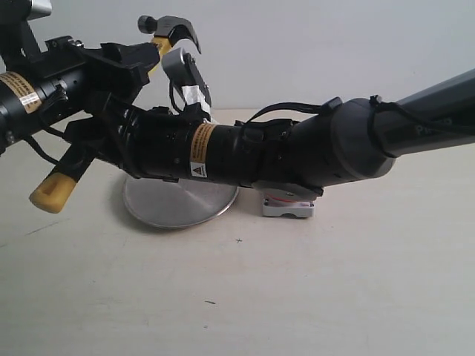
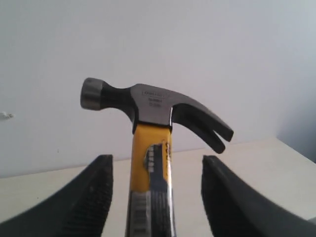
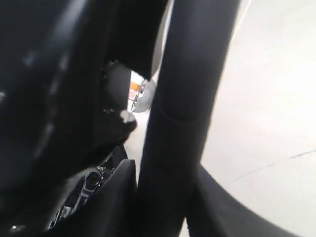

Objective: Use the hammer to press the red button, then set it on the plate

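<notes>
The hammer (image 1: 169,30) is held off the table, tilted, with its dark head up and its yellow tip (image 1: 53,190) down at the left. My right gripper (image 1: 80,153) has reached across and is shut on the black lower handle (image 3: 180,98). My left gripper (image 1: 145,53) is open around the yellow neck (image 2: 150,173), with gaps on both sides of it. The silver plate (image 1: 178,206) lies on the table under the arms. The red button (image 1: 286,205) shows only its grey base and a red sliver beneath my right arm.
My right arm (image 1: 312,148) stretches low across the middle, over the plate and the button. The left arm (image 1: 30,93) enters from the upper left. A pale wall stands behind the table (image 1: 297,297).
</notes>
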{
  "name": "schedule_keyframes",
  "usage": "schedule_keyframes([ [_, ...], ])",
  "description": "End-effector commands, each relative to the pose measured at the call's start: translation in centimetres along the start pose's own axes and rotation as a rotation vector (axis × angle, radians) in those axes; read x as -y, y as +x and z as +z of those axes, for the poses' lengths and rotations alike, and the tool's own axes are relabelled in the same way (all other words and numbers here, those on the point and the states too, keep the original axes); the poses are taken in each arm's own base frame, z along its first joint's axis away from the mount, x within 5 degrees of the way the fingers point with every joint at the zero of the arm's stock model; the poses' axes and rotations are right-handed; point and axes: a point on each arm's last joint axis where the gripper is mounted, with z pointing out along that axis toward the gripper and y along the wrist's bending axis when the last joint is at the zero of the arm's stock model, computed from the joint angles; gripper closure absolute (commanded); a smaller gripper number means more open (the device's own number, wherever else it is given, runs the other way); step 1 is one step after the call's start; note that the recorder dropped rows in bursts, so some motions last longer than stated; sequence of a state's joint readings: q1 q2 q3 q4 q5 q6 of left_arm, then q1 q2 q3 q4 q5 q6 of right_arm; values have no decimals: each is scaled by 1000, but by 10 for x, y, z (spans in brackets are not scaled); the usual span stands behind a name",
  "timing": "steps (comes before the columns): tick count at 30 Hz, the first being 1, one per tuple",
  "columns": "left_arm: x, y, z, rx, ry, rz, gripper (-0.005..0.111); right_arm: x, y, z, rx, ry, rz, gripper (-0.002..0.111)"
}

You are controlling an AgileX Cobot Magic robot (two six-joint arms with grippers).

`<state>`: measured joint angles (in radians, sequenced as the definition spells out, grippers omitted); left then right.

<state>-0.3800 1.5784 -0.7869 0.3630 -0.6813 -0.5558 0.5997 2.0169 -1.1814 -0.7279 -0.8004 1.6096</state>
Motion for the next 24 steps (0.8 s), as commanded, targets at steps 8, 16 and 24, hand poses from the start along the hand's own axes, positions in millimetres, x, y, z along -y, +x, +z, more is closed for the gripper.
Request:
schedule_keyframes([
  [8,-35,-12,-9,11,-138,-9,47,-12,-2,-2,-38,-16,-106,108],
  [16,-47,-21,-28,-91,-269,13,61,-12,-7,-9,-70,140,-218,108],
  [24,-34,-23,-60,-84,-266,59,107,-42,-23,-40,-134,395,-437,108],
])
